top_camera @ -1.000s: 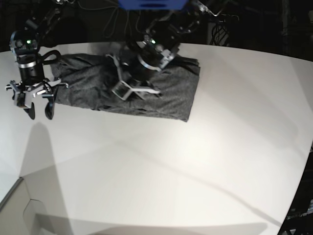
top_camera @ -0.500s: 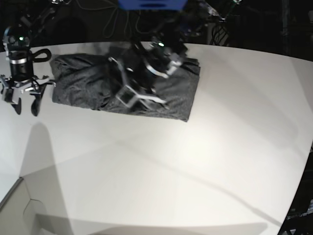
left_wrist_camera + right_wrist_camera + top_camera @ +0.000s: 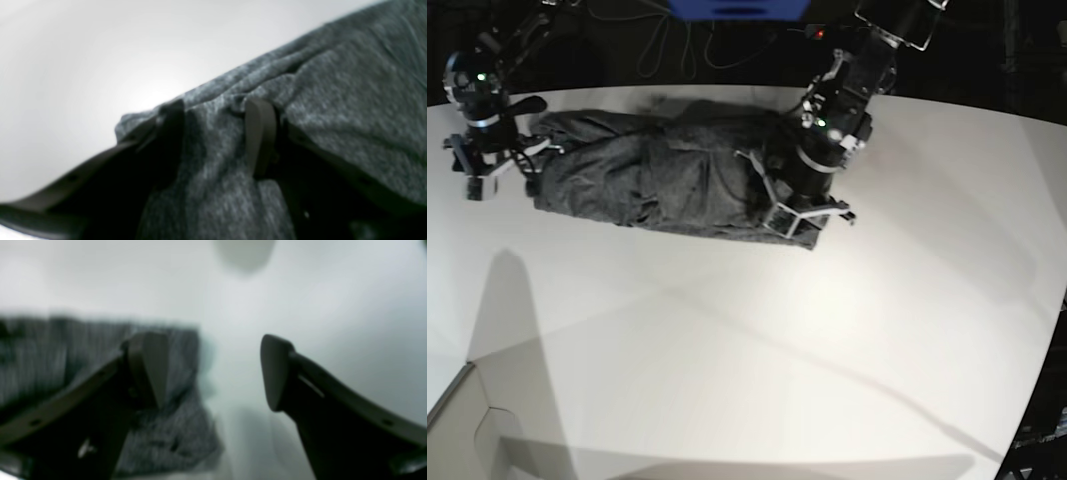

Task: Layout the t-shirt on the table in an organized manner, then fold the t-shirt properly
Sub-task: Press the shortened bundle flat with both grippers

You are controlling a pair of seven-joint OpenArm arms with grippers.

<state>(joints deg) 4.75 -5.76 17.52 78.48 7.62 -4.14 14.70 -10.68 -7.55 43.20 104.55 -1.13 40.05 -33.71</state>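
White and matte, the counter [image 3: 827, 340] fills most of the base view, with a dark, cable-strewn background behind its curved far edge. Toward that far edge lies the t-shirt [image 3: 657, 175], a heathered dark grey knit bundled into a long, wrinkled band running across the view. Relative to the t-shirt, the left gripper [image 3: 802, 215] sits at the end on the base view's right, angled down onto the cloth's near corner. Its wrist camera shows a ridge of grey fabric rising between the two dark fingers [image 3: 260, 133], which press against it from either side, so the fingers are clenched on a fold of the t-shirt [image 3: 350, 100]. At the opposite end of the t-shirt, the right gripper [image 3: 495, 178] hangs just beside the cloth's edge. Its wrist view is blurred, yet it shows the right gripper [image 3: 213, 370] with fingers [image 3: 273, 370] spread wide apart and nothing between them; one finger is over the t-shirt's [image 3: 66, 350] corner and the other over bare counter [image 3: 333, 300], so this gripper is released.
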